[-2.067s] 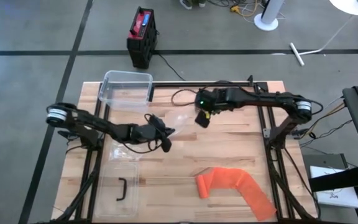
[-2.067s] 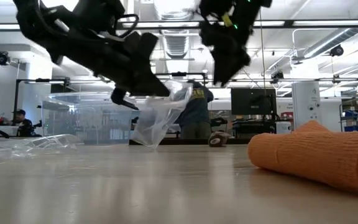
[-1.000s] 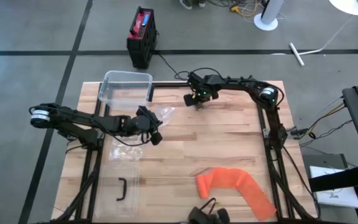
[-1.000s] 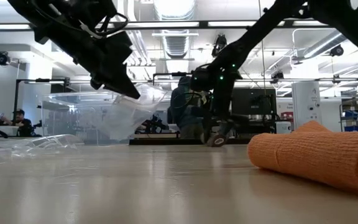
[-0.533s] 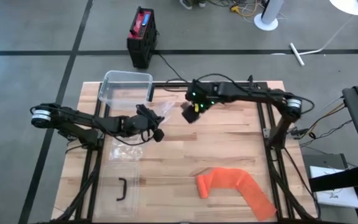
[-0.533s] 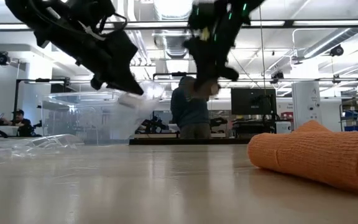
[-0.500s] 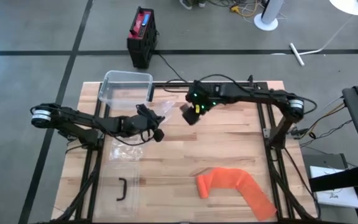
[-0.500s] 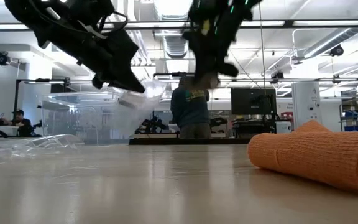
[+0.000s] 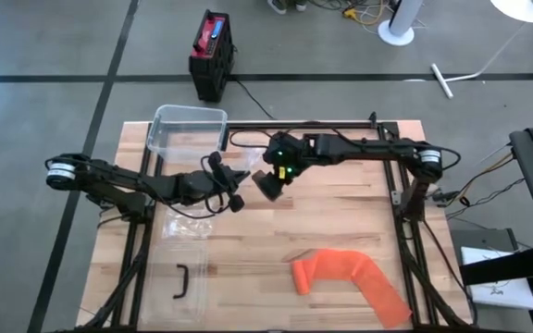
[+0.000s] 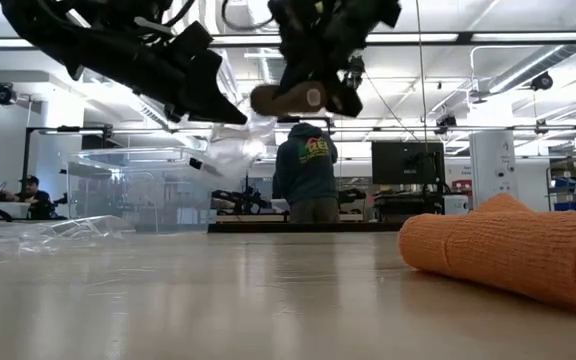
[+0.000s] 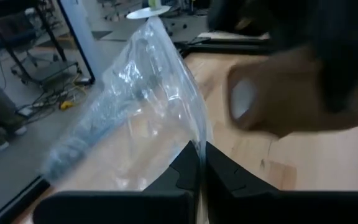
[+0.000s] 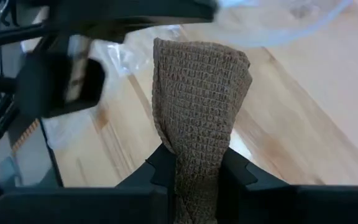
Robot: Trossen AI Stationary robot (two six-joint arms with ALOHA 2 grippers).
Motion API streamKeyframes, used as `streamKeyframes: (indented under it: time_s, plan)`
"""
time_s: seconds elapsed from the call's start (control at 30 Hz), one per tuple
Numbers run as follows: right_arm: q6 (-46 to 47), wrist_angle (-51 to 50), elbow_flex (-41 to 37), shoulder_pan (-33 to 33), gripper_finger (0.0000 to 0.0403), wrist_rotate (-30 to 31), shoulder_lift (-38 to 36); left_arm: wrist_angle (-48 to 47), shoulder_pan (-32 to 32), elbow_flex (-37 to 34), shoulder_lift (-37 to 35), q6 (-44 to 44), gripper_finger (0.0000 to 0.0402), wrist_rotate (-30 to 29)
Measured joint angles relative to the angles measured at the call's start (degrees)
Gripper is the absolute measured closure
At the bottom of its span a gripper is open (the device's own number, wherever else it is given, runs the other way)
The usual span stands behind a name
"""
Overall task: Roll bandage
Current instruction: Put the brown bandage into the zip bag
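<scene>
A tan rolled bandage (image 12: 199, 87) hangs in the air over the table's middle, with my right gripper (image 12: 196, 182) shut on it. It also shows in the low view (image 10: 286, 99) and the high view (image 9: 268, 188). Just left of it, my left gripper (image 11: 197, 163) is shut on a clear plastic bag (image 11: 138, 93), which hangs in the air (image 10: 233, 148). The roll is right beside the bag's far end. An orange bandage (image 9: 345, 276), partly rolled, lies flat on the table near its front right. My left gripper pinches an edge of the clear bag (image 11: 194, 144) between its two fingers. They come nearly level from the table's left. The bag hangs slack, clear of the table. My right gripper pinches the tan roll's two sides near one end (image 12: 194, 158). The fingers (image 12: 164, 167) slant down from the table's far right. The roll reaches out beyond them, lifted clear and about level.
A clear tub (image 9: 189, 129) stands at the far left corner. A second clear bag (image 9: 185, 225) and a clear lid with a black handle (image 9: 181, 277) lie near the left edge. Bare wood lies between the arms and the orange bandage.
My right gripper has lifted the tan roll off the table at the far edge. It has carried it up and toward the near left, up to the bag. My left gripper has moved up and toward the far left and tipped a little; the bag still hangs from it.
</scene>
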Motion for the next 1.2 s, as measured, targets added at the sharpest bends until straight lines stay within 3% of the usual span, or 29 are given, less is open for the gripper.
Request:
streamKeyframes:
  time_s: [0.37,0.73,1.0,1.2]
  plan:
    - [2.67,0.7,3.23,-4.54,0.0343,-8.5,5.73,-0.11,-1.92,-0.08,4.03,5.63,0.0401,1.47]
    - [1.22,-2.55,2.44,-7.02,0.0344,-7.02,5.72,0.54,-3.74,2.12,7.26,5.57,0.0401,2.74]
    - [-2.8,-7.23,2.35,-2.48,0.0345,-4.23,5.7,0.19,-3.7,2.29,6.95,3.09,0.0401,1.54]
    - [-2.43,-7.99,2.38,-1.46,0.035,-3.45,5.7,0.68,-3.65,2.29,6.91,3.55,0.0401,9.28]
